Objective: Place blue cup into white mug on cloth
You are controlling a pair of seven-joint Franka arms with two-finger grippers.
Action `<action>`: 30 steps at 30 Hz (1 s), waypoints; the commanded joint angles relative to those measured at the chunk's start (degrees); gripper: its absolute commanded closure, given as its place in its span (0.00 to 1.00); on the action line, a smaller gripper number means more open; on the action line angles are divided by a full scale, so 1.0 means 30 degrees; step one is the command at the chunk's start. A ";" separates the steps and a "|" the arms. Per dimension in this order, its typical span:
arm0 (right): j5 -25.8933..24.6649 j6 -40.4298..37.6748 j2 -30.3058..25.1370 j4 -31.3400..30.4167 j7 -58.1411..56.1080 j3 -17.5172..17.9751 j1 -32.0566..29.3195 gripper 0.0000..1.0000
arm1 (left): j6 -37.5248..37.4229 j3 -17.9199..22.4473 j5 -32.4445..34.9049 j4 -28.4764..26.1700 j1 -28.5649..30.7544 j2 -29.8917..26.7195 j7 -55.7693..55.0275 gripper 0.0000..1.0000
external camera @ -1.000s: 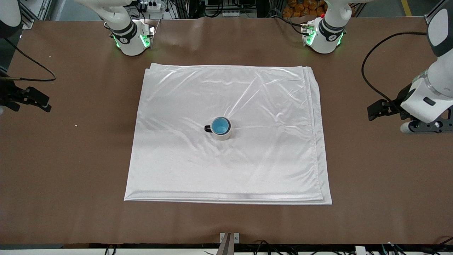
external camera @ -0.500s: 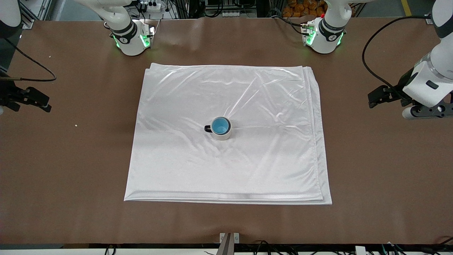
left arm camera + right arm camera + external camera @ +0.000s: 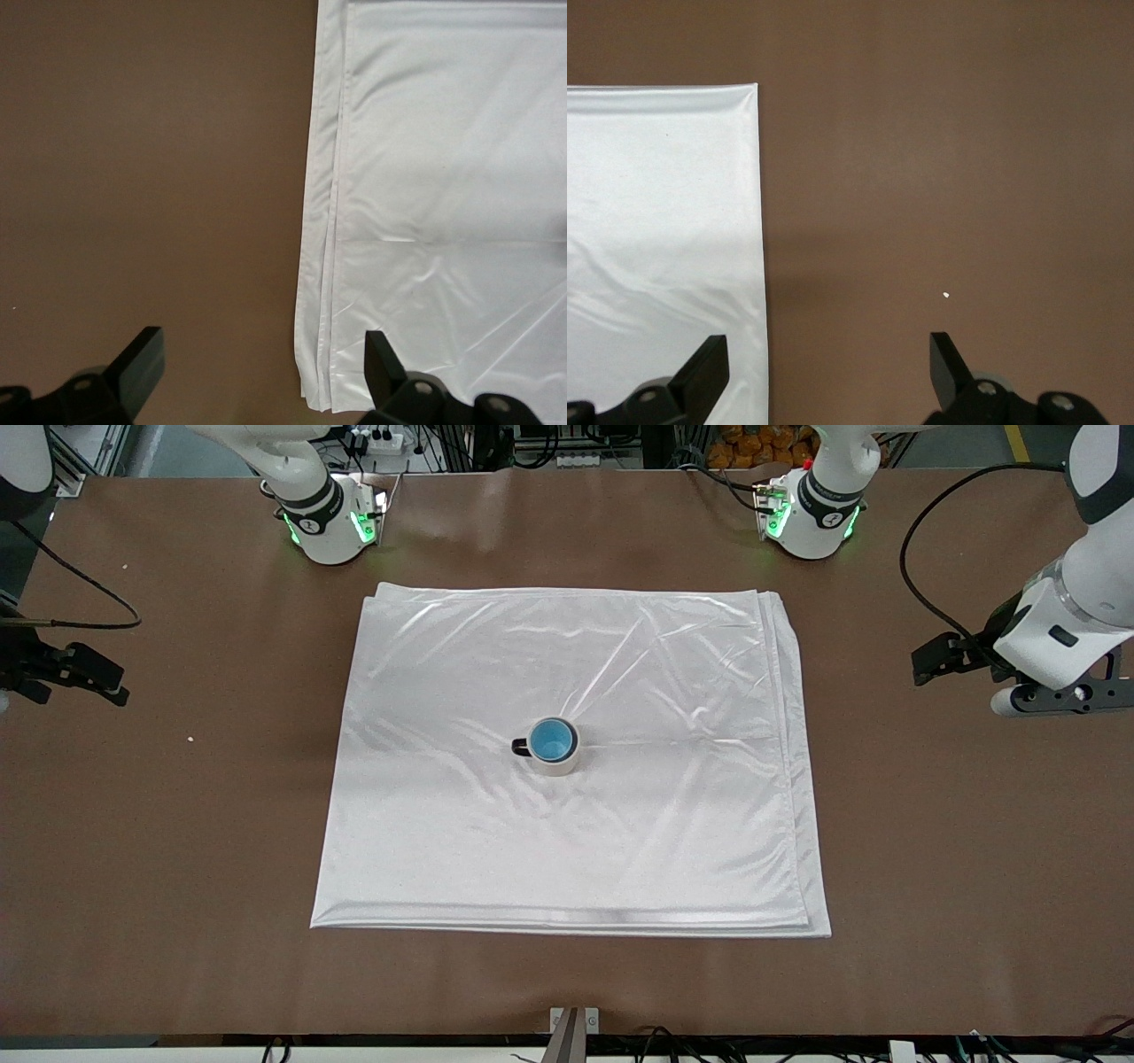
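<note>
The blue cup (image 3: pixel 550 740) sits upright inside the white mug (image 3: pixel 556 756), which stands near the middle of the cloth (image 3: pixel 567 841) on the brown desk (image 3: pixel 957 850), its black handle pointing toward the right arm's end. The left gripper (image 3: pixel 261 372) hangs over the cloth's edge at the left arm's end, fingers (image 3: pixel 142 363) spread and empty. The right gripper (image 3: pixel 828 372) waits over the cloth's edge at the right arm's end, fingers (image 3: pixel 946 363) apart, holding nothing.
</note>
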 commanded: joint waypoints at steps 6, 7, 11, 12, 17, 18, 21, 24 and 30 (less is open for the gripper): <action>0.0358 -0.0103 0.0253 0.0431 0.0115 0.0161 -0.0341 0.00 | 0.0333 0.0724 -0.1451 -0.0959 0.0073 -0.0886 0.0415 0.00; 0.0358 -0.0103 0.0224 0.0402 0.0115 0.0161 -0.0341 0.00 | 0.0333 0.0753 -0.1452 -0.0930 0.0073 -0.0828 0.0415 0.00; 0.0358 -0.0103 0.0253 0.0431 0.0085 0.0161 -0.0370 0.00 | 0.0333 0.0724 -0.1452 -0.0930 0.0102 -0.0652 0.0386 0.00; 0.0358 -0.0103 0.0253 0.0402 0.0085 0.0161 -0.0370 0.00 | 0.0333 0.0724 -0.1423 -0.0930 0.0073 -0.0622 0.0386 0.00; 0.0358 -0.0103 0.0253 0.0402 0.0056 0.0161 -0.0370 0.00 | 0.0362 0.0695 -0.1365 -0.0667 0.0044 -0.0417 0.0357 0.00; 0.0358 -0.0103 0.0282 0.0402 0.0027 0.0161 -0.0399 0.00 | 0.0391 0.0695 -0.1364 -0.0637 0.0044 -0.0417 0.0357 0.00; 0.0358 -0.0103 0.0282 0.0402 0.0027 0.0161 -0.0516 0.00 | 0.0391 0.0695 -0.1277 -0.0579 0.0102 -0.0417 0.0386 0.00; 0.0358 -0.0103 0.0282 0.0431 0.0027 0.0161 -0.0517 0.00 | 0.0391 0.0724 -0.1218 -0.0549 0.0102 -0.0446 0.0386 0.00; 0.0358 -0.0103 0.0282 0.0431 0.0027 0.0161 -0.0546 0.00 | 0.0420 0.0695 -0.1072 -0.0549 0.0102 -0.0446 0.0386 0.00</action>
